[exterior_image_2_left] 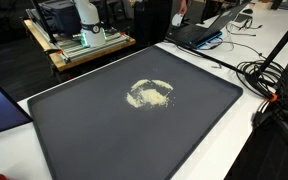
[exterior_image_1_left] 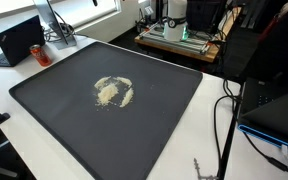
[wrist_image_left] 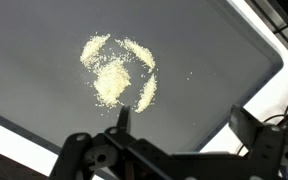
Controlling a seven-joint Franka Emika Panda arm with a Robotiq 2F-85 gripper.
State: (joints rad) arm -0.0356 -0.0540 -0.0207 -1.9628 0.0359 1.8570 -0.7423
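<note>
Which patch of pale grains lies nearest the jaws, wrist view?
The curved streak at the ring's lower right; the centre clump and upper arcs lie farther up.

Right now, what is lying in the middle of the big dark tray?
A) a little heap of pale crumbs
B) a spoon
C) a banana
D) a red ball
A: a small heap of pale crumbs lies in the middle of the dark tray, with a loose ring of crumbs around it. None of the three views shows a ball, a spoon or a banana on the tray.
</note>
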